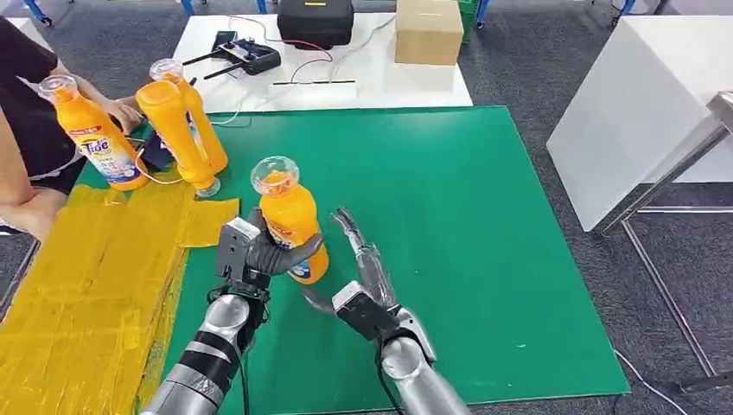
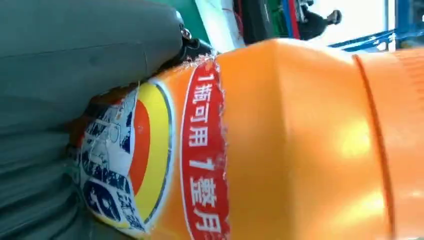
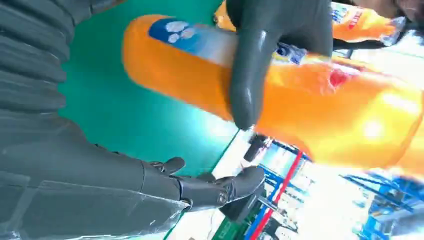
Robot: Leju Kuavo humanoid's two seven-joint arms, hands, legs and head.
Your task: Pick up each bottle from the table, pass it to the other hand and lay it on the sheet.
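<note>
At centre frame the left hand [image 1: 259, 252] grips the orange bottle [image 1: 290, 220] upright while the spread right hand [image 1: 367, 264] waits beside it, and no handover is due: the left must carry the bottle to the other bottles.

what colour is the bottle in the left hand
Orange, with a clear cap; the bottle in the left hand shows best in the head view.

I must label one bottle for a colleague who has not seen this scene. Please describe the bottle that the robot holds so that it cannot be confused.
Find the green mat. Near its middle, the left hand grips an upright orange bottle, with the open right hand beside it. The other orange bottles are at the mat's far left corner, near a person, away from the robot's hands.
</note>
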